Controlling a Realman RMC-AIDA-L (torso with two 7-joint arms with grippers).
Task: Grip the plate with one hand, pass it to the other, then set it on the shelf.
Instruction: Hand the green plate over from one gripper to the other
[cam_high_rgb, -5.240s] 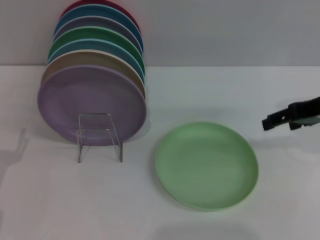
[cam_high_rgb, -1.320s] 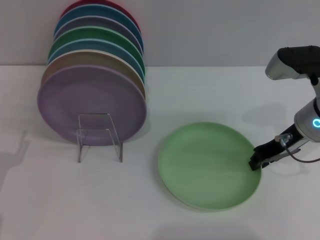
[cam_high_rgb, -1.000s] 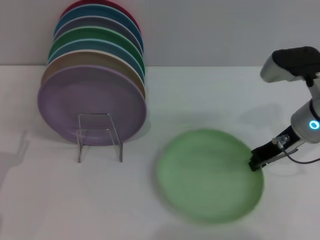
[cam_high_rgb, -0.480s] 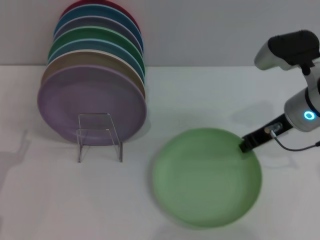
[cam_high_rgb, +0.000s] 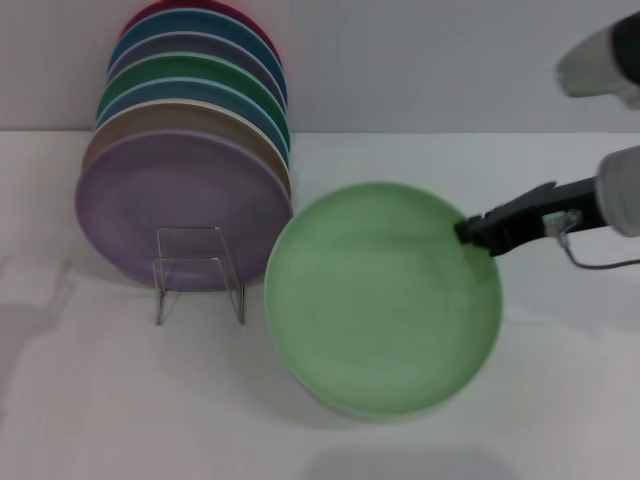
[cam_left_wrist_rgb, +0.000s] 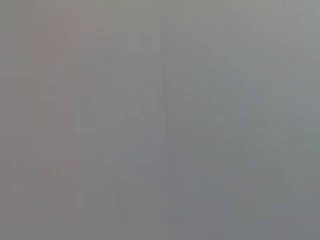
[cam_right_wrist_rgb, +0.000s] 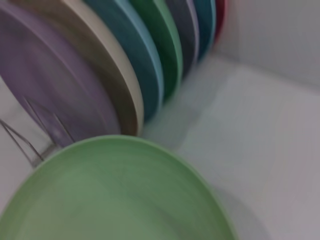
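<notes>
The pale mint-green plate (cam_high_rgb: 380, 300) is tilted toward me in the head view. My right gripper (cam_high_rgb: 472, 234) is shut on the plate's right rim. The plate also fills the near part of the right wrist view (cam_right_wrist_rgb: 110, 195). The clear plate rack (cam_high_rgb: 198, 272) stands on the table to the left, with its front loops bare. My left gripper is out of view; the left wrist view shows only plain grey.
Several coloured plates stand upright in the rack, the lilac-purple plate (cam_high_rgb: 180, 210) in front and a darker green plate (cam_high_rgb: 200, 75) farther back. They also show in the right wrist view (cam_right_wrist_rgb: 125, 60). A grey wall (cam_high_rgb: 420, 60) rises behind the white table (cam_high_rgb: 100, 400).
My right gripper has drawn the mint-green plate to the left, tilting it toward me. The rack and its plates have not moved.
</notes>
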